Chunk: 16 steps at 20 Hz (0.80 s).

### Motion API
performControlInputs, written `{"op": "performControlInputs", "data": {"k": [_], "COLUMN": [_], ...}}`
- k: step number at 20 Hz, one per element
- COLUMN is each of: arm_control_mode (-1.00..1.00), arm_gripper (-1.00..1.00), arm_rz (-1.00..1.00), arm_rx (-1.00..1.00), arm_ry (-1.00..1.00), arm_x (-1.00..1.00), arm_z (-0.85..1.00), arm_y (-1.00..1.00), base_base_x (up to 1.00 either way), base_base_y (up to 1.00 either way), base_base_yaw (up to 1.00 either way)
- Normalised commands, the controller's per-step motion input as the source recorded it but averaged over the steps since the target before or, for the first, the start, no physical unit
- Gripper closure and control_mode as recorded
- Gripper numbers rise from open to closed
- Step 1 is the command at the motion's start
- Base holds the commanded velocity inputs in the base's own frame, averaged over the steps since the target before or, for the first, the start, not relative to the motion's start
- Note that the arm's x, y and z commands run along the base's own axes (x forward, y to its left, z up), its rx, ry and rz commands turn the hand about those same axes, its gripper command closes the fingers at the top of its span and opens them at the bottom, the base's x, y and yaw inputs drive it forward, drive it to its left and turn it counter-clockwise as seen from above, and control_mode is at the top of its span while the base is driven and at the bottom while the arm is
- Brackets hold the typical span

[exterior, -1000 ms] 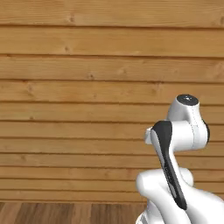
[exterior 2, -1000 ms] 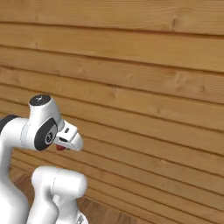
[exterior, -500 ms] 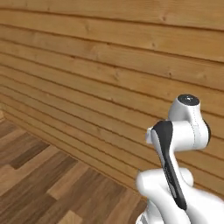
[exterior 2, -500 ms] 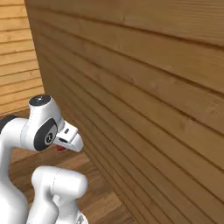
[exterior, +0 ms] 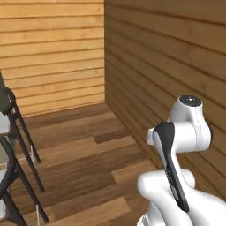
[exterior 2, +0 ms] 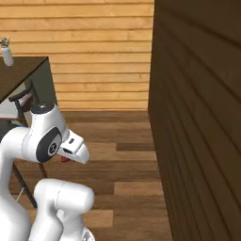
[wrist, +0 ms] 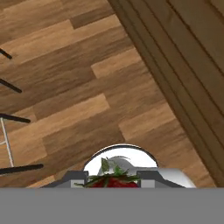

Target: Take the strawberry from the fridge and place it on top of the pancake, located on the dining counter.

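Note:
The strawberry (wrist: 114, 181), dark red with green leaves, sits between the fingertips of my gripper (wrist: 114, 176) at the bottom of the hand view; the gripper is shut on it. From the right base view, a red bit of the strawberry (exterior 2: 64, 159) peeks out under the gripper (exterior 2: 70, 154), which is held close in front of the arm's upper joint, well above the floor. The dining counter (exterior 2: 20, 73) shows as a dark-brown top at the upper left of that view. The pancake and the fridge are out of view.
A wooden plank wall (exterior 2: 197, 117) runs close along the right side. Black-framed stools (exterior: 12, 150) stand at the left, one (exterior 2: 22, 100) beside the counter. A small pale vase of flowers (exterior 2: 6, 52) stands on the counter. Wood floor (exterior: 84, 154) lies ahead.
The whole picture has swung as the base turned: the plank wall slid to the right, and the room corner, floor, stools and counter came into view. The arm's pose and grip are unchanged.

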Motion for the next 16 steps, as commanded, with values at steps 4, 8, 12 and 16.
{"op": "performControlInputs", "data": {"k": [4,8,12,16], "arm_control_mode": [1.0,1.0,1.0,1.0], "arm_gripper": [1.0,1.0,1.0,1.0], "arm_rz": [0.0,0.0,0.0,0.0], "arm_rx": [0.0,0.0,0.0,0.0], "arm_ry": [0.0,0.0,0.0,0.0], "arm_x": [0.0,0.0,0.0,0.0], "arm_z": [0.0,0.0,0.0,0.0], "arm_y": [0.0,0.0,0.0,0.0], "base_base_x": [0.94,1.0,1.0,1.0], "base_base_y": [-0.21,-0.22,-0.14,-0.4], "base_base_yaw": [0.78,0.62,0.47,0.53]}}
